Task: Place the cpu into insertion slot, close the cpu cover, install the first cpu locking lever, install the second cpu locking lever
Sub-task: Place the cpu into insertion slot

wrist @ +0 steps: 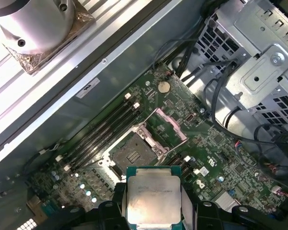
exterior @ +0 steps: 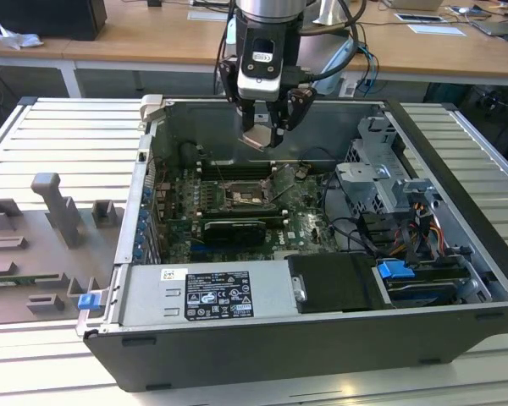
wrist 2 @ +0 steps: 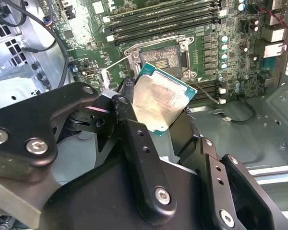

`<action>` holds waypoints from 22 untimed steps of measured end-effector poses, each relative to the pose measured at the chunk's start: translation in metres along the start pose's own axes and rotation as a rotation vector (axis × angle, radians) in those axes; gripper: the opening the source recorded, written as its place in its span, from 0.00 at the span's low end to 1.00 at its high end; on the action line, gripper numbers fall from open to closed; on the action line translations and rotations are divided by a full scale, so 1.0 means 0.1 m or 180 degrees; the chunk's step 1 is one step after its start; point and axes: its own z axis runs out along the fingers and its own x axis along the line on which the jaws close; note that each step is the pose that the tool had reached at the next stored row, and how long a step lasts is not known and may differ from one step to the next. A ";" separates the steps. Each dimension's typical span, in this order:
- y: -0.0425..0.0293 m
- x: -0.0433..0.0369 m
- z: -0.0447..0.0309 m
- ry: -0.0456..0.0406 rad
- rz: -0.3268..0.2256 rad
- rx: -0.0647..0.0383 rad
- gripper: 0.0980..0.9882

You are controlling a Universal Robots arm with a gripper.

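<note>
Above open case [exterior: 237,355] | jaws grip cpu [wrist 2: 159,103] | ribbed metal table [exterior: 59,135] | desks [exterior: 152,38] behind

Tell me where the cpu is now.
In both wrist views the gripper holds the cpu above the motherboard, close to the empty insertion slot.

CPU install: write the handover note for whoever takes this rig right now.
Holding: the end effector is shut on the cpu, gripping it by its edges above the motherboard, with the metal face toward both wrist views.
Socket: the insertion slot is empty and lies below the cpu, apart from it.
Cover: the cpu cover appears swung open beside the slot.
Done: cpu picked up.
Left: cpu not seated, cover not closed, neither locking lever closed.
</note>
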 end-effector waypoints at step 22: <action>-0.004 -0.001 0.046 -0.0035 0.0388 -0.0008 0.50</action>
